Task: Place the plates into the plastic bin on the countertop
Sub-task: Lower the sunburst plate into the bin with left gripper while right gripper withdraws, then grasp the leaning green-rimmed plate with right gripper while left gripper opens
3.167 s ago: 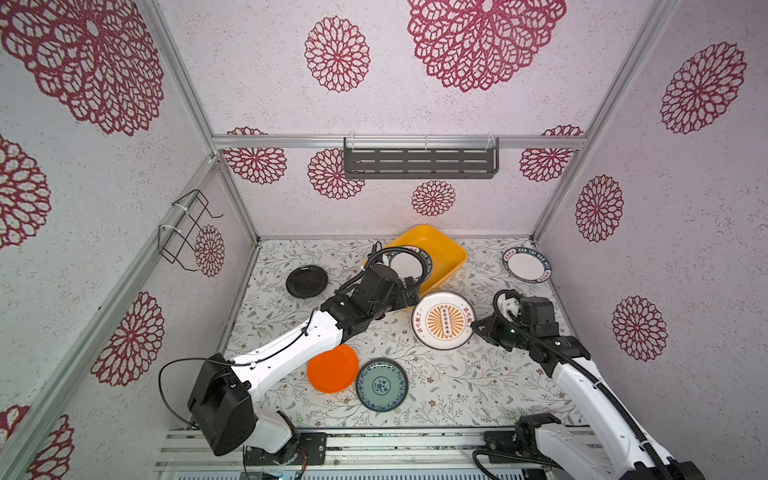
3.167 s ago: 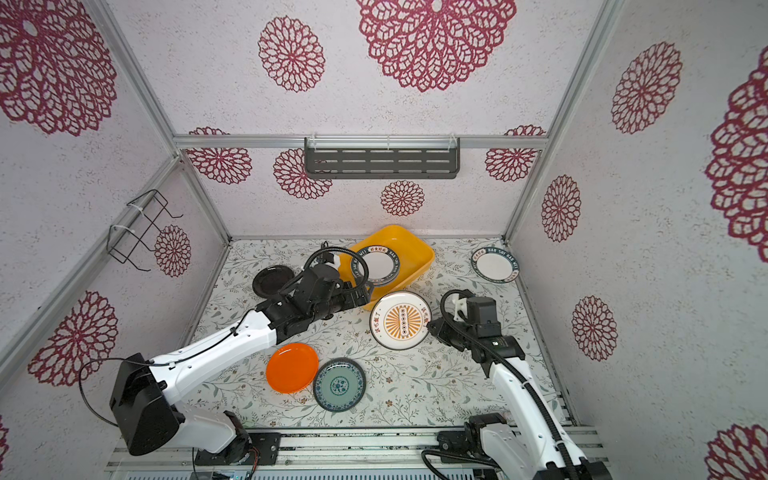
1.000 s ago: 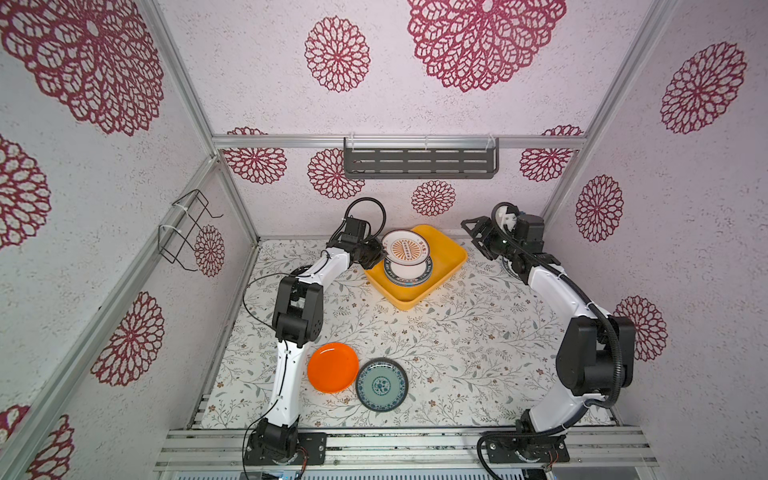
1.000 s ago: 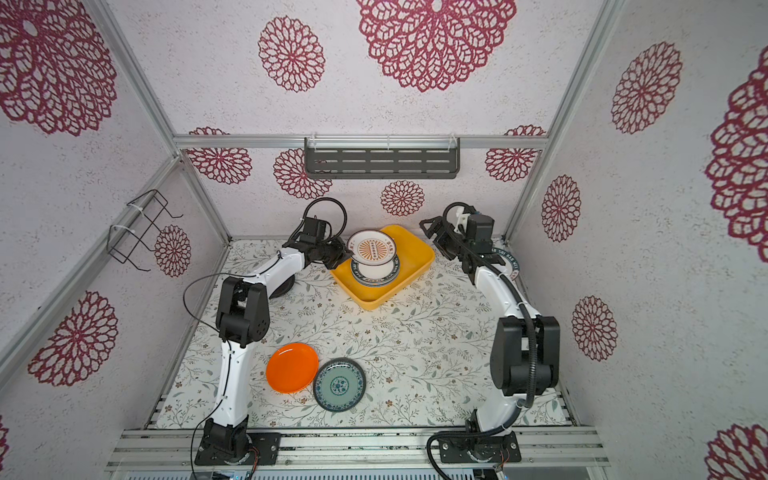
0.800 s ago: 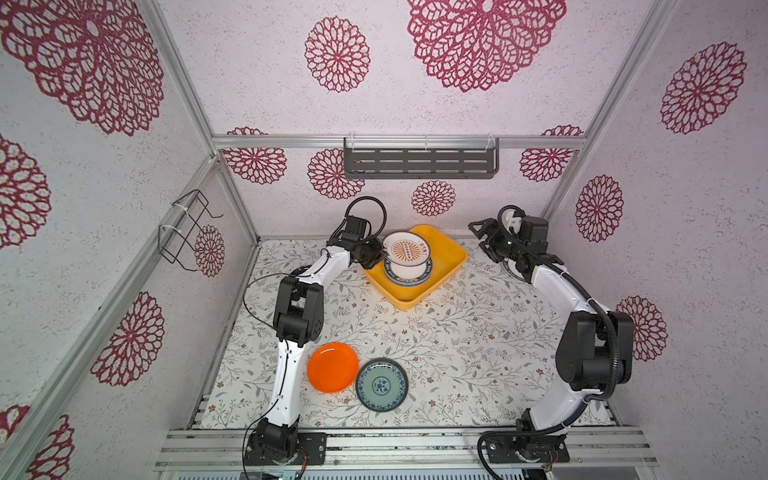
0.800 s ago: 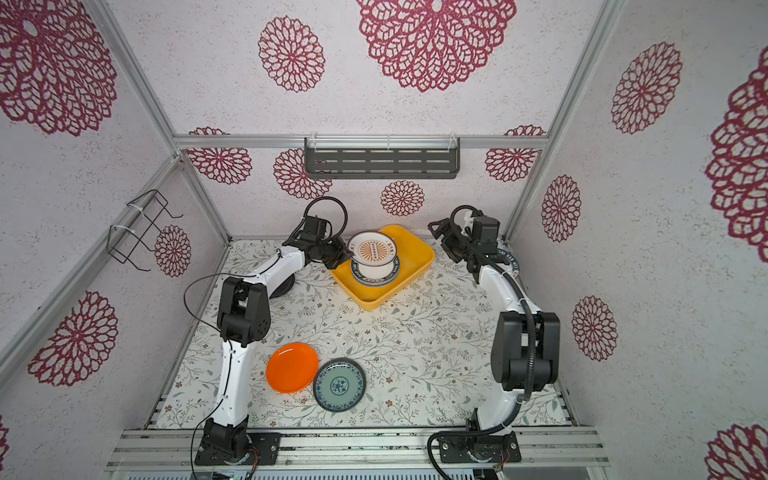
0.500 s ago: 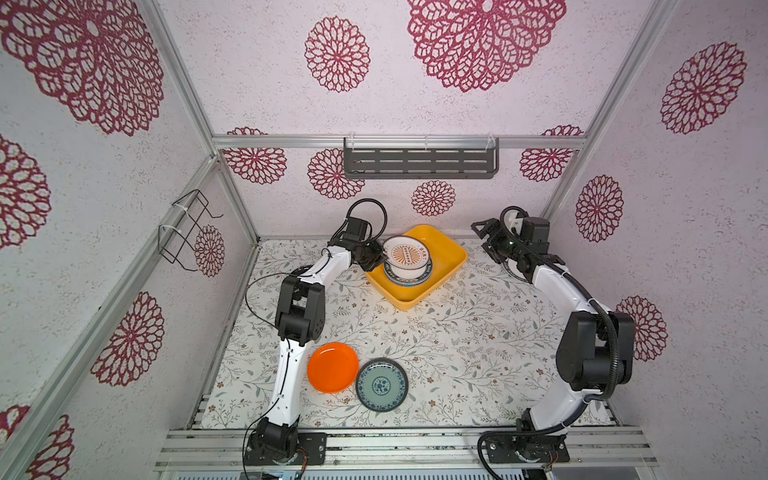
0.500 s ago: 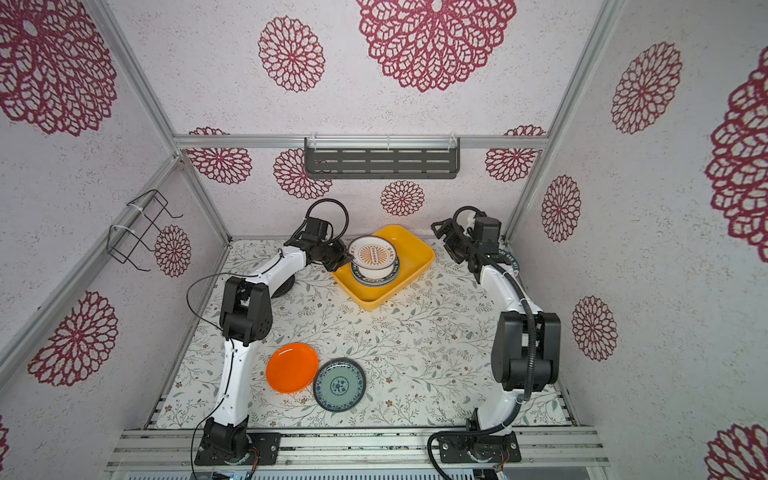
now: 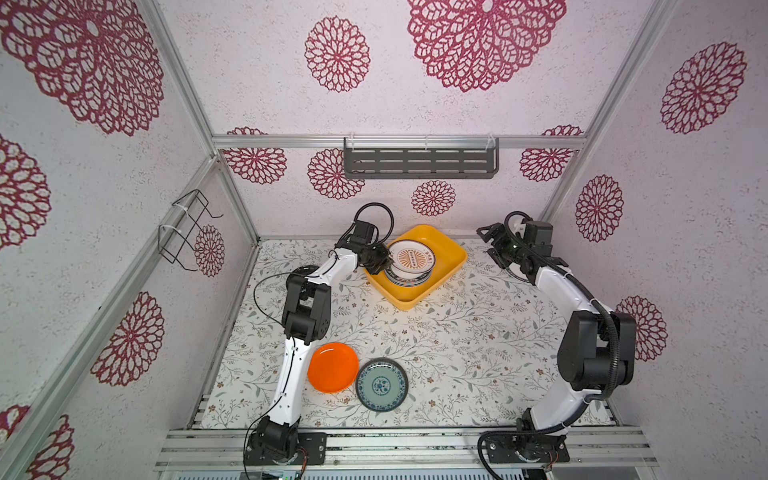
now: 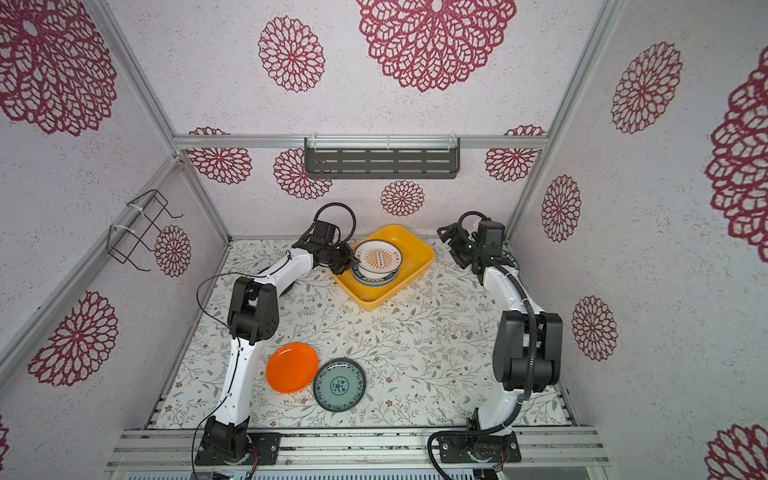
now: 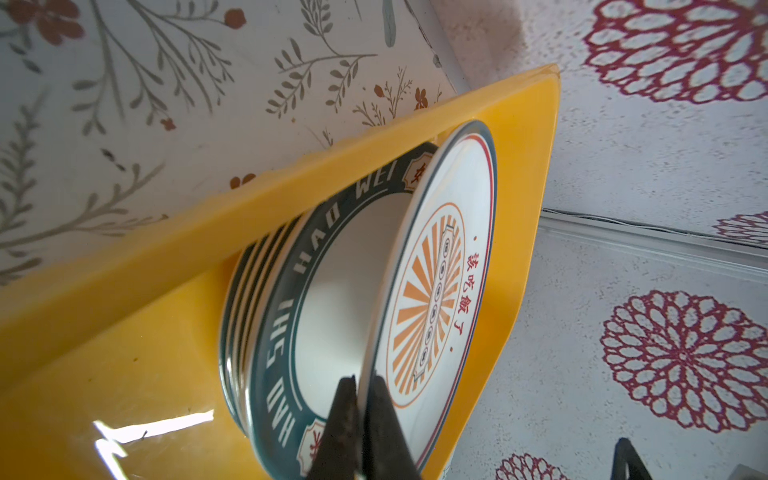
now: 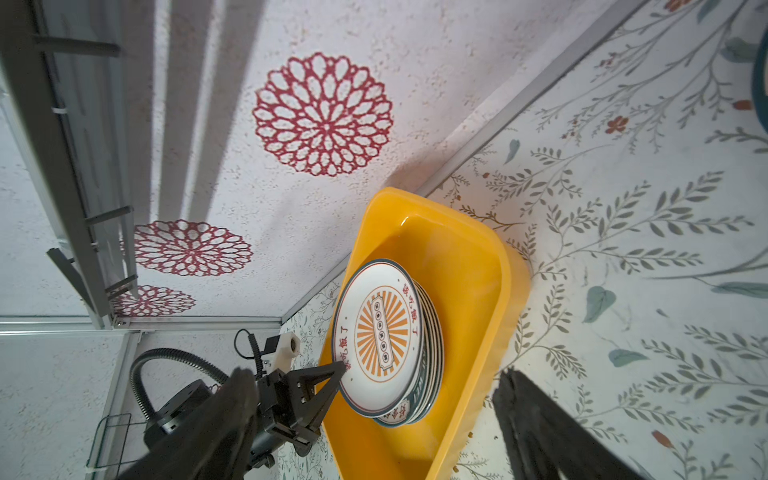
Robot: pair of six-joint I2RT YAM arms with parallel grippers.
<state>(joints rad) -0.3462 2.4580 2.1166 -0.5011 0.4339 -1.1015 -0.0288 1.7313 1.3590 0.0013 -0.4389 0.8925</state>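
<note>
Countertop [image 9: 478, 332]: leaf-printed surface, carrying all items.

Plastic bin [image 9: 451, 259]: yellow, set askew at the middle of the far edge.

Stack of plates [image 9: 405, 281]: seated inside the bin, toward its left wall. The top one visible carries a dark lettered rim.

Sunburst plate [image 9: 411, 257]: on top of the stack, tilted. The rim toward the bin's left wall is raised. The opposite rim appears to rest on the stack.

Orange plate [image 9: 332, 368] and teal plate [image 9: 382, 384]: side by side near the near edge, left of centre, not yet binned. A lettered-rim plate [image 10: 510, 258] sits in the far right corner, mostly hidden by the right arm.

Left gripper [image 11: 361, 388]: pressed together on the raised rim of the sunburst plate, at the bin's left wall. The plate extends away from the claw across the stack toward the bin's middle. Judgement: the held rim needs lowering flat before release, or the plate may slide.

Right gripper [image 9: 491, 243]: spread wide, holding nothing, above the far right corner, well apart from the bin. The left arm is the nearer one.
</note>
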